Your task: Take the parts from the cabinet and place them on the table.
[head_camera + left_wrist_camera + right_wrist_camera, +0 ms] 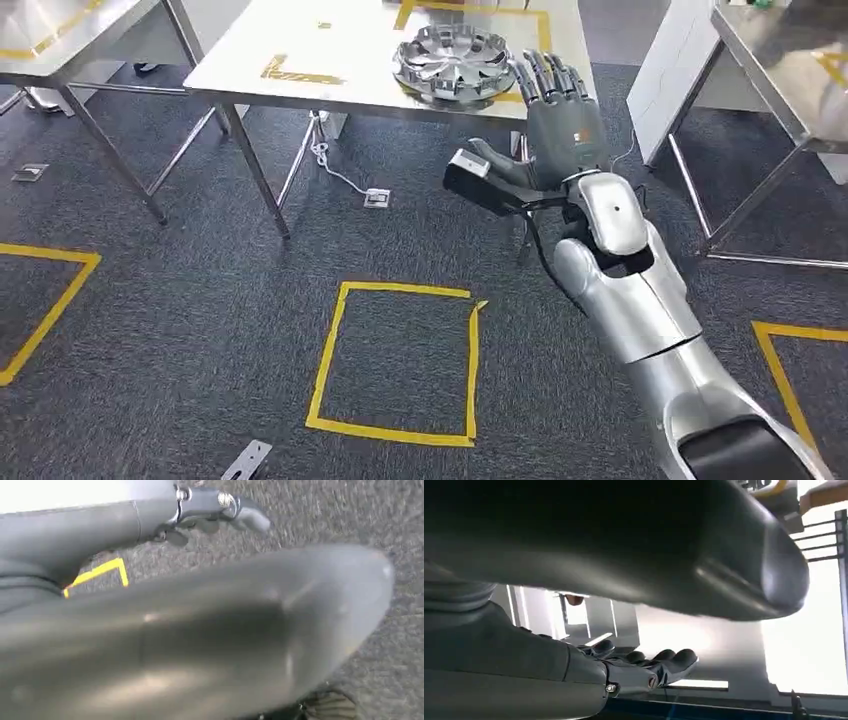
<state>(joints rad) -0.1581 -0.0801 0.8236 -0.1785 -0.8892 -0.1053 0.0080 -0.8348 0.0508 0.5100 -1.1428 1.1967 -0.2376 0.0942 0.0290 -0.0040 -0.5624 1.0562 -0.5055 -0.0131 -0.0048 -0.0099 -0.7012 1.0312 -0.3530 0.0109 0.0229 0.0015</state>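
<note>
1. Foreground, head view: the silver right arm [640, 320] rises from the lower right corner over dark carpet [200, 300].
2. Floor: a yellow tape square [395, 362] lies on the carpet left of the arm; further tape outlines sit at the left and right edges.
3. Right robot hand [555, 110]: raised with its back to the camera, fingers [548, 78] extended and spread, thumb out to the side; it holds nothing. Its fingertips reach the near edge of the surface [300, 50]. In the right wrist view the fingers [659, 662] lie straight and unloaded.
4. Left robot hand [215, 510]: seen in the left wrist view above the carpet, fingers [250, 517] extended and open with nothing between them.
5. Part: a silver hubcap [452, 62] rests flat on the white surface, near its front edge, just left of the right fingertips.
6. Background: metal-framed tables [60, 40] stand to the far left and far right.
</note>
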